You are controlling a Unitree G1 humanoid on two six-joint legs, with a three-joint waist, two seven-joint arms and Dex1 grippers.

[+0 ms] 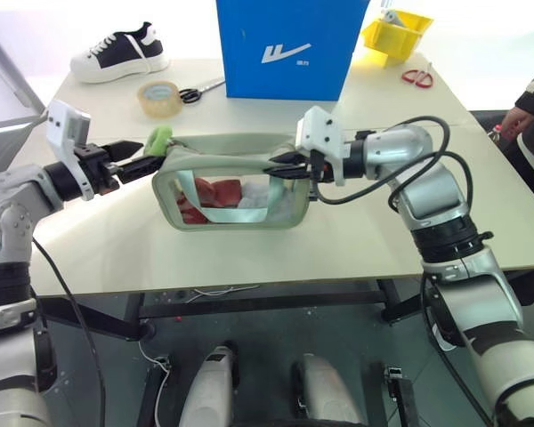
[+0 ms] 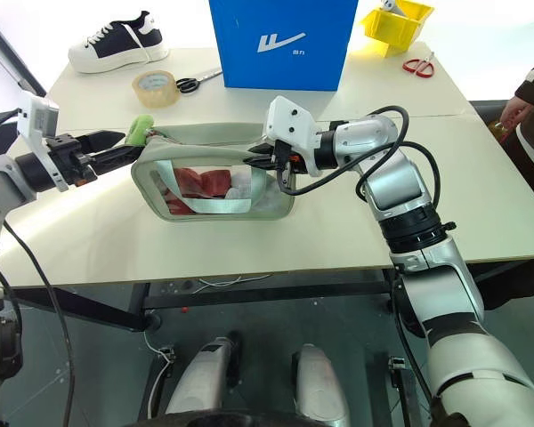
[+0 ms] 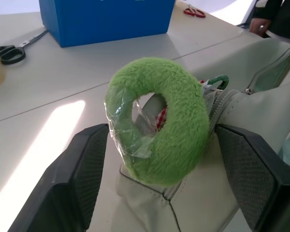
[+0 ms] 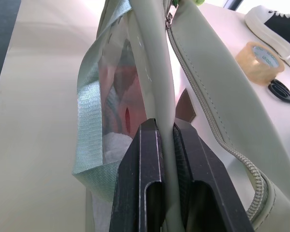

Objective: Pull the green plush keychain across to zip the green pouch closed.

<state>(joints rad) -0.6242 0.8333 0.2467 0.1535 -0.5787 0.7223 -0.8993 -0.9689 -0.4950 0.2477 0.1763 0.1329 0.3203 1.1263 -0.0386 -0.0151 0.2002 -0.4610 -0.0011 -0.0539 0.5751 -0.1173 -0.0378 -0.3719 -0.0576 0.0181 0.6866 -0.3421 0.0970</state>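
Observation:
The green pouch [image 1: 222, 147] stands upright on the table's middle, with red items showing through its clear side. The green plush keychain [image 1: 157, 140] hangs at the pouch's left end, on the zipper. My left gripper [image 1: 149, 155] is open, and its fingers [image 3: 77, 179] stand wide on either side of the keychain [image 3: 179, 125] without touching it. My right gripper [image 1: 280, 167] is shut on the pouch's right end, its fingers [image 4: 145, 183] pinching the rim of the pouch [image 4: 217, 87]. The stretch of zipper seen in the right wrist view looks open.
A blue box [image 1: 289, 44] stands behind the pouch. A tan tape roll [image 1: 159, 98], black scissors [image 1: 200, 91] and a shoe [image 1: 120, 53] lie at the back left. A yellow bin [image 1: 396, 31] and red scissors [image 1: 417, 77] sit at the back right. A person's hand [image 1: 516, 120] rests at the right edge.

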